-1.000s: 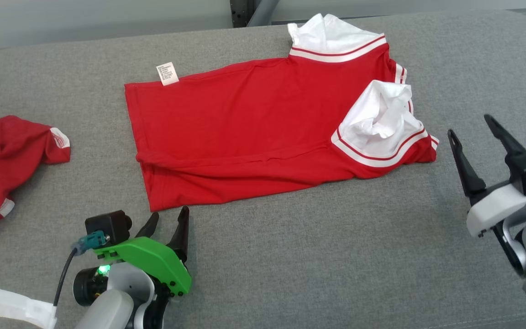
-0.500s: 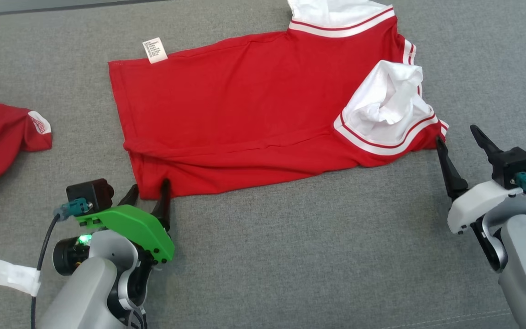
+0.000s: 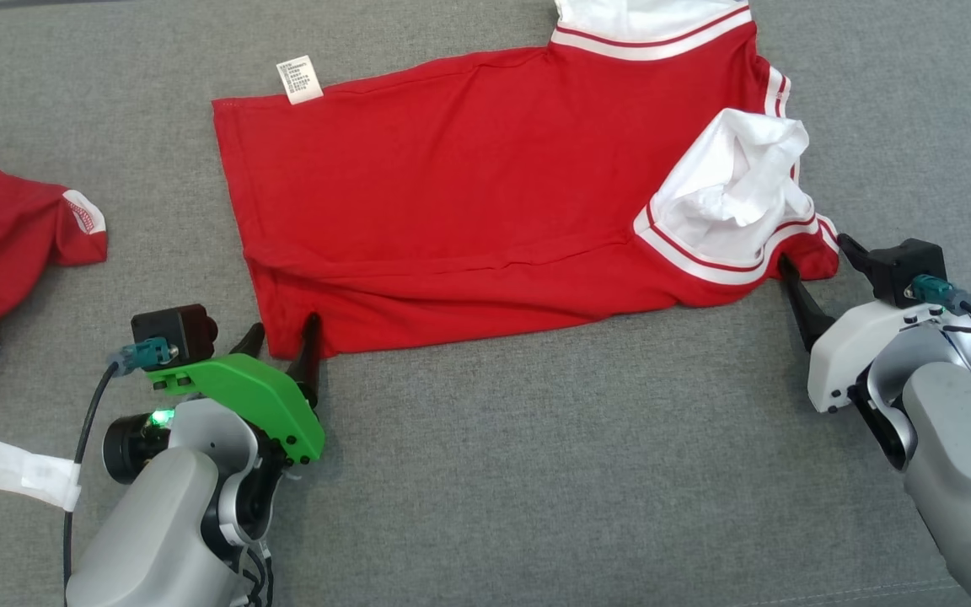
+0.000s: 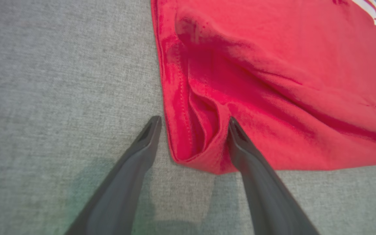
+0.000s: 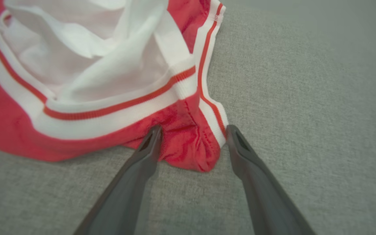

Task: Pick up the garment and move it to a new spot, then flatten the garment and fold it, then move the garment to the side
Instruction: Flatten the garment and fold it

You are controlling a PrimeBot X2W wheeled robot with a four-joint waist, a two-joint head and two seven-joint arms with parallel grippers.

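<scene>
The garment (image 3: 469,194) is a red shirt with white, red-striped sleeve trim, spread on the grey cushion. My left gripper (image 3: 283,333) is open at its near left hem corner. In the left wrist view that corner (image 4: 194,143) lies between the open fingers of my left gripper (image 4: 193,122). My right gripper (image 3: 814,253) is open at the near right corner, below the white sleeve (image 3: 738,194). The right wrist view shows that red corner (image 5: 188,147) between the spread fingers of my right gripper (image 5: 193,129).
A second red garment (image 3: 5,244) lies crumpled at the left edge. A white care label (image 3: 300,80) sticks out at the shirt's far left corner. A white strap (image 3: 9,472) hangs by my left arm. Bare grey cushion (image 3: 553,472) stretches in front.
Both grippers have moved forward onto the shirt's near corners, left at the hem, right under the sleeve. The camera has tilted down, shifting the whole picture. Both grippers stayed open.
</scene>
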